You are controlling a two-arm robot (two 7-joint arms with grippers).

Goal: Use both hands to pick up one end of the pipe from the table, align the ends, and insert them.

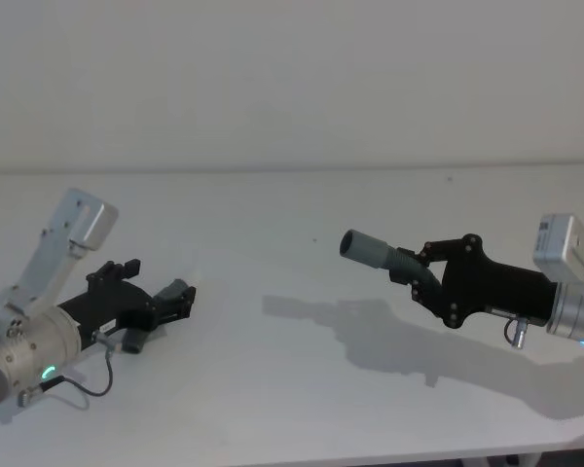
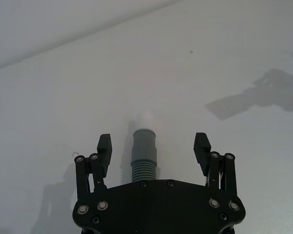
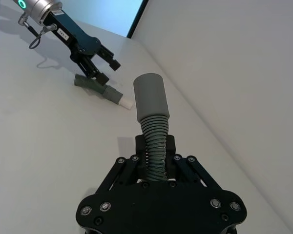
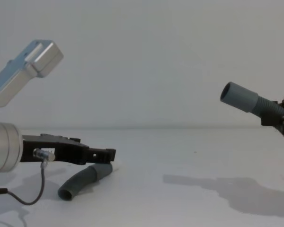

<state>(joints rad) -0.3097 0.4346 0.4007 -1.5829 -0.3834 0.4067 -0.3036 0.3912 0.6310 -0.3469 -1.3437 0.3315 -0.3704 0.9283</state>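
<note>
On the wide white matte table (image 1: pixel 273 423), between the wide-open jaws of your left black skeletal gripper (image 2: pixel 153 142), lies a short dark grey ribbed hose piece (image 2: pixel 144 170) with a white-tipped cuff (image 2: pixel 143 144), untouched. Your right black gripper (image 3: pixel 155 148) clamps the second ribbed hose piece (image 3: pixel 154 130) by its ribs, above the table, hollow-mouthed grey cuff (image 3: pixel 150 97) forward. Judge both pieces light and bendy; grip close behind the stiff cuff. The white tip (image 2: pixel 145 119) fades into the table, and the mouth's depth is hidden.

Left pipe (image 4: pixel 83 179) on table (image 1: pixel 273 389), right pipe (image 1: pixel 370 250) aloft.
</note>
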